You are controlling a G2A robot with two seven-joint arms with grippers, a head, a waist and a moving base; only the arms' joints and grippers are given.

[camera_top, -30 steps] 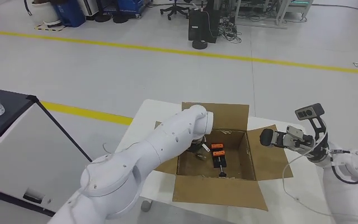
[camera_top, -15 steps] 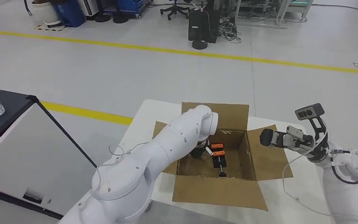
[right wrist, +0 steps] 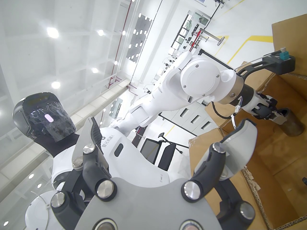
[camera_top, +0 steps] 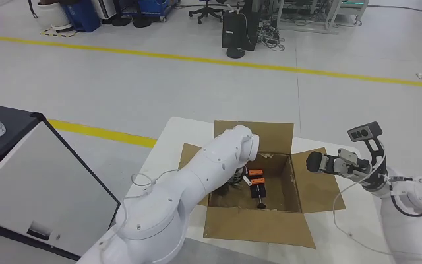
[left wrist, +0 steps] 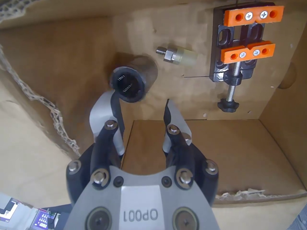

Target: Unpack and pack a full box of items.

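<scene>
**Left gripper spread at the cylinder**

From the top I see the cardboard box on the table, with the orange-and-black vise on its floor. My left wrist camera adds the dark cylinder and a small threaded fitting, which my arm hides from above. One finger is just beside the cylinder's rim and holds nothing. The right gripper hangs wide open over a box flap.

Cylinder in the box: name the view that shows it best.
Left wrist view: the cylinder is whole and close, open end visible. The right wrist view shows it far off, beside the left gripper. In the top view the left arm hides it.
</scene>
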